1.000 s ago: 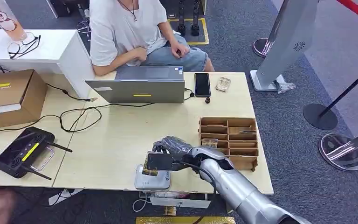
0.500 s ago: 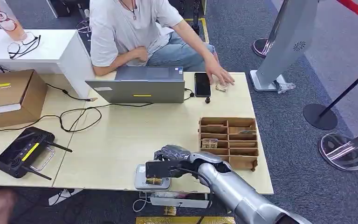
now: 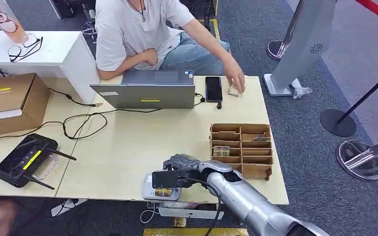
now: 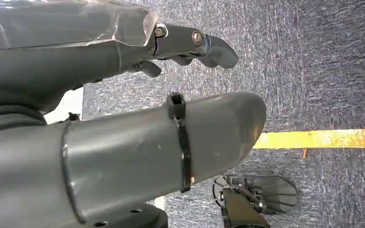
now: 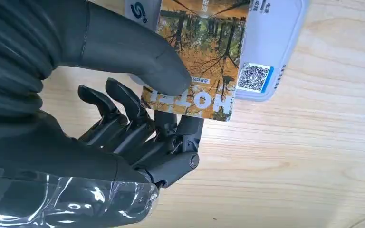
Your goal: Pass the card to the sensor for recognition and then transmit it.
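Low on the wooden table (image 3: 128, 142), the right hand (image 3: 182, 164) pinches the card (image 5: 197, 61) over the sensor (image 3: 161, 188); a loose thumb-grip could drop it.

table (image 3: 128, 142) | on it: laptop (image 3: 145, 89); phone (image 3: 213, 89); wooden organizer (image 3: 241, 149); sensor (image 3: 160, 189); cardboard box (image 3: 10, 102); controller (image 3: 24, 161)
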